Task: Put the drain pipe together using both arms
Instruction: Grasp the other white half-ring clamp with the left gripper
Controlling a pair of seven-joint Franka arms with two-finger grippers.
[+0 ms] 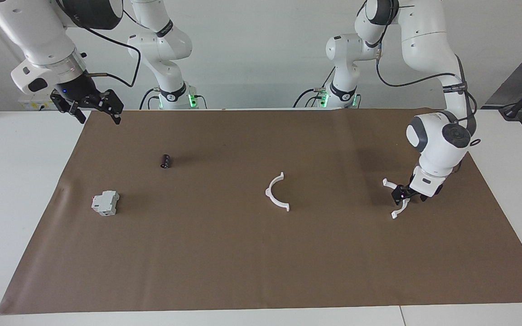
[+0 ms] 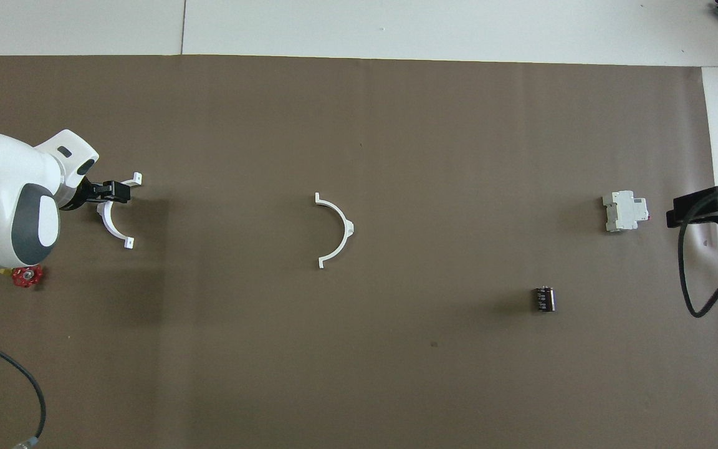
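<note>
- The left gripper (image 1: 403, 195) sat low at the mat, right of centre in the facing view, its fingers apart around the middle of one white half-ring (image 1: 395, 199); whether it had lifted the piece I cannot tell.
- The right gripper (image 1: 89, 105) hung high in the upper left of that view, fingers spread and empty, that arm waiting.
- The other half-ring (image 1: 277, 192) lay alone near the frame's centre, well apart from the first.
- By my judgement the task was barely begun: one half being taken, nothing joined; the second pickup and the mating remained.
- Count: two half-rings, one grey-white block (image 1: 105, 203), one small black cylinder (image 1: 166, 161), both at the left on the brown mat (image 1: 261, 262).
</note>
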